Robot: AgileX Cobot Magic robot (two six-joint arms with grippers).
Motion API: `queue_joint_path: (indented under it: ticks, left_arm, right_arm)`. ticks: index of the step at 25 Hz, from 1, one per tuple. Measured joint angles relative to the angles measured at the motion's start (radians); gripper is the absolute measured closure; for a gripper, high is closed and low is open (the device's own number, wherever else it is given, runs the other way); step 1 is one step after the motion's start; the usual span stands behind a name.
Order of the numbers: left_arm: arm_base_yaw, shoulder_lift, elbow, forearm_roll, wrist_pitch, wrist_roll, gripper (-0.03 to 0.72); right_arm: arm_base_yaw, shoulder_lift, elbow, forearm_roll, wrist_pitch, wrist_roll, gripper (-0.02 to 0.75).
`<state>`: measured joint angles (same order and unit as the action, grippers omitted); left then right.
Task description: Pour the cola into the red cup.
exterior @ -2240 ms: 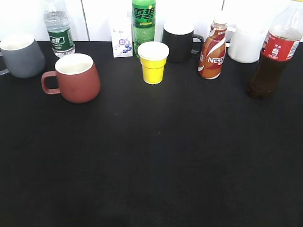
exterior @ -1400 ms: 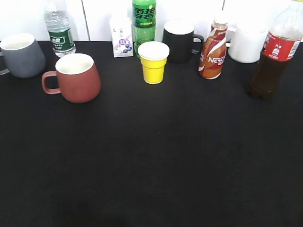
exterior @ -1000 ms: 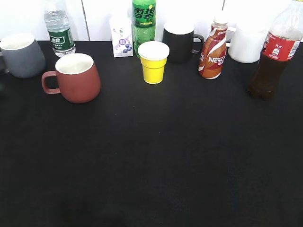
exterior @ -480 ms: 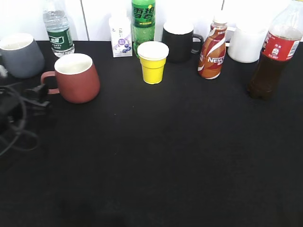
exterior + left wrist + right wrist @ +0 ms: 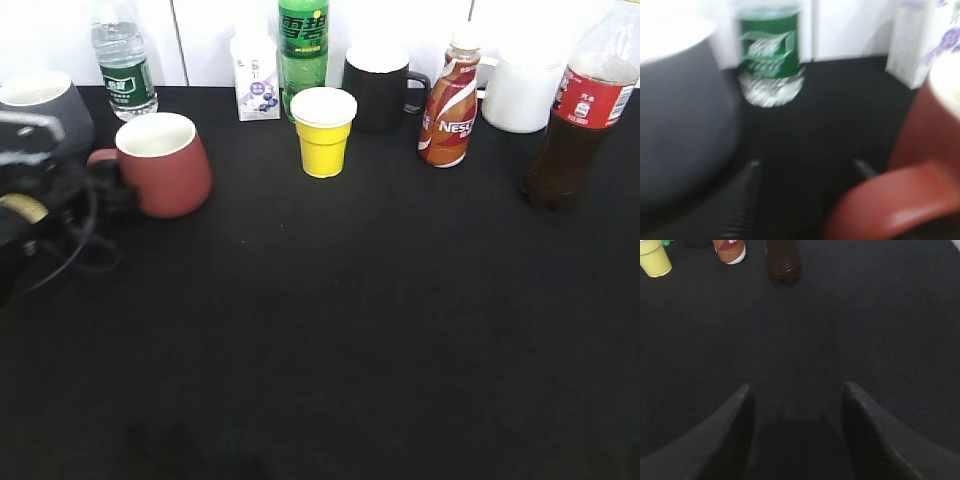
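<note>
Four mugs stand on the table [image 5: 330, 330]: the red cup [image 5: 165, 165], a grey mug [image 5: 45, 100], a black mug [image 5: 380, 90] and a white mug [image 5: 522, 95]. There is one yellow paper cup [image 5: 323, 132]. Four bottles are counted: the cola [image 5: 580, 115], a Nescafe bottle [image 5: 449, 100], a green soda bottle [image 5: 303, 45] and a water bottle [image 5: 122, 65]. One small white carton [image 5: 255, 78] completes the row.
</note>
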<state>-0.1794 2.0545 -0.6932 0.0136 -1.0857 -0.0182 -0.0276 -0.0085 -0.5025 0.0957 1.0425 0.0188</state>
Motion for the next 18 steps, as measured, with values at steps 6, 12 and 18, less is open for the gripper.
queue_joint_path:
  ticks: [6,12,18]
  left_arm:
    - [0.0,0.011,-0.03,0.032,0.006,0.001,0.593]
    - [-0.001,-0.275,0.182,0.268,-0.038,-0.018,0.602]
    - [-0.001,-0.364,0.198,0.51,-0.062,-0.146,0.603]
  right_arm:
    - [0.0,0.0,0.0,0.0,0.0,0.0,0.311]
    - [0.0,0.0,0.0,0.0,0.0,0.0,0.311]
    - [0.0,0.0,0.0,0.0,0.0,0.0,0.311]
